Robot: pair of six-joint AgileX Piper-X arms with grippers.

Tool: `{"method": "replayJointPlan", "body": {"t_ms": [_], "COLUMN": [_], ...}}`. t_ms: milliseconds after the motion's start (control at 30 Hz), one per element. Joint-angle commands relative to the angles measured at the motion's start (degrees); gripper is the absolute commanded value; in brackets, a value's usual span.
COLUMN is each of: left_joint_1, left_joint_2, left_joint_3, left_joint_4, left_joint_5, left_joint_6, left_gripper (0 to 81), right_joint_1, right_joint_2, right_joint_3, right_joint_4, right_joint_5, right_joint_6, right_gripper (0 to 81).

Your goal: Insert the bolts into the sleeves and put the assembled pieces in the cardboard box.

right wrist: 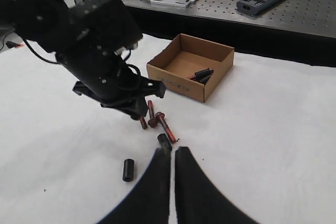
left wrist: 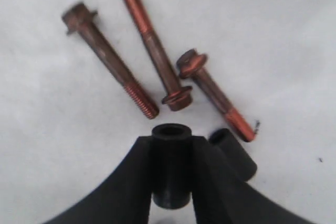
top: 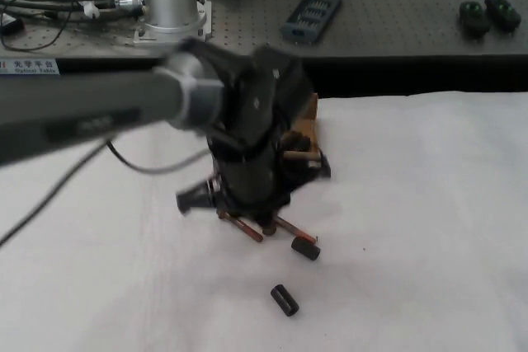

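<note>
Well beyond the left gripper (left wrist: 172,145), the brown cardboard box (right wrist: 176,81) holds one assembled piece (right wrist: 202,74). The right gripper (right wrist: 172,151) rests empty, pressed together. Just ahead of the left lie three copper-coloured metal bolts (left wrist: 153,45). It is clamped on an upright black cylindrical sleeve (left wrist: 171,182), so next, I judge, a bolt must be fetched and aligned.

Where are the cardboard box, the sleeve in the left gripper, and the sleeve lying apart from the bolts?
cardboard box (right wrist: 173,81), right wrist view, front wall.
held sleeve (left wrist: 171,174), left wrist view, its side below the rim.
lone sleeve (right wrist: 128,170), right wrist view, mid-body.
</note>
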Motion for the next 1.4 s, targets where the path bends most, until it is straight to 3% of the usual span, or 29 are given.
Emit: {"method": "replayJointPlan", "body": {"t_ms": [0,267,400,567,767,933,1200,1367], "left_joint_1": [-0.1,-0.1,-0.1,-0.1,-0.1,-0.1,-0.1,-0.1], "left_joint_2": [-6.1,-17.5,-25.6,-39.3,-56.9,-68.2,-73.1,-72.9], "left_joint_3": [-0.3,1.9,10.4,26.7,44.2,50.9,52.3,52.7], "left_joint_4": [0.5,-1.6,-6.6,-14.5,-22.2,-23.2,-23.1,-23.1], "left_joint_5": [-5.7,-9.4,-9.3,-7.9,-2.0,2.5,13.0,14.3], "left_joint_6": [8.3,19.8,21.3,24.0,26.0,30.7,34.6,37.0], "left_gripper": [3.3,3.3,3.3,3.3,3.3,3.3,3.3,3.3], "right_joint_1": [-0.3,-0.3,-0.3,-0.3,-0.3,0.7,6.0,7.1], "right_joint_2": [0.0,7.4,14.4,24.0,37.5,48.6,64.7,75.9], "right_joint_3": [-0.7,-0.9,-3.0,-7.7,-13.0,-18.0,-30.9,-40.9], "right_joint_4": [-2.5,-6.3,-6.0,-6.7,-9.3,-9.3,-7.6,-2.6], "right_joint_5": [-1.3,-10.5,-15.8,-17.3,-20.2,-23.3,-23.1,-22.1], "right_joint_6": [0.0,0.0,0.0,-0.1,-1.9,-4.8,-8.3,-9.7], "right_gripper": [2.9,2.9,2.9,2.9,2.9,2.9,2.9,2.9]}}
